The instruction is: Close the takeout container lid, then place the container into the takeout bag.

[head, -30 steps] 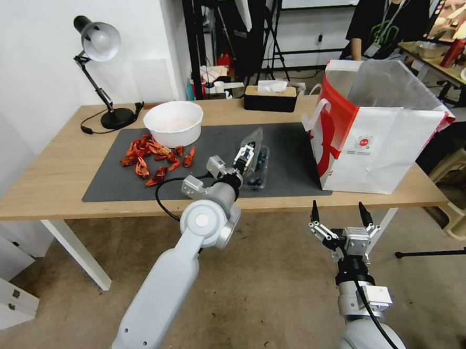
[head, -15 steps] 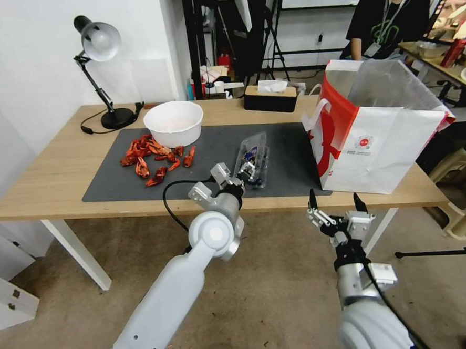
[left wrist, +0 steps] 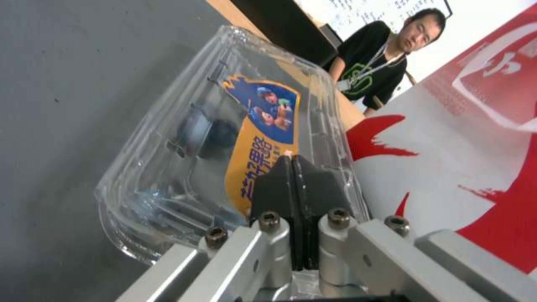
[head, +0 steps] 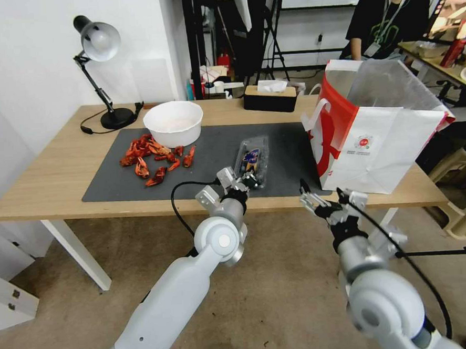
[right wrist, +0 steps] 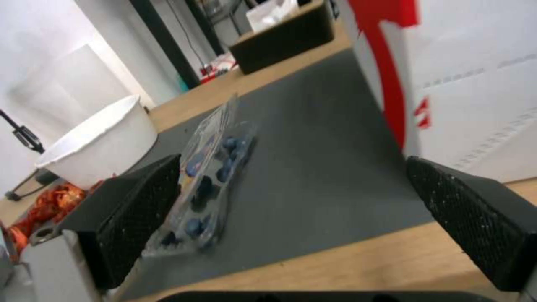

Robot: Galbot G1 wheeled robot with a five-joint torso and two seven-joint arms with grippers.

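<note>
The takeout container (head: pixel 253 160), a small clear clamshell with dark blueberries, lies on the grey mat (head: pixel 210 144). Its lid (left wrist: pixel 263 121), with an orange and blue label, is folded down over the base. In the right wrist view the lid (right wrist: pixel 209 126) has one long edge slightly raised above the container (right wrist: pixel 215 184). My left gripper (head: pixel 247 180) is shut, fingertips (left wrist: pixel 280 184) together and pressing on the lid's near end. My right gripper (head: pixel 324 195) hovers open at the table's front edge, right of the container. The takeout bag (head: pixel 378 144) stands open at the right.
A round white bowl (head: pixel 173 123) and red crayfish pieces (head: pixel 150 158) sit at the mat's left. A desk lamp (head: pixel 99 46) and a tissue box (head: pixel 270 96) stand at the back. The bag's red and white side (right wrist: pixel 475 84) is close beside my right gripper (right wrist: pixel 308 218).
The lid went from standing upright to lying down on the base, pushed by my left gripper, which drew back to its near end. My right gripper moved forward to the table's front edge.
</note>
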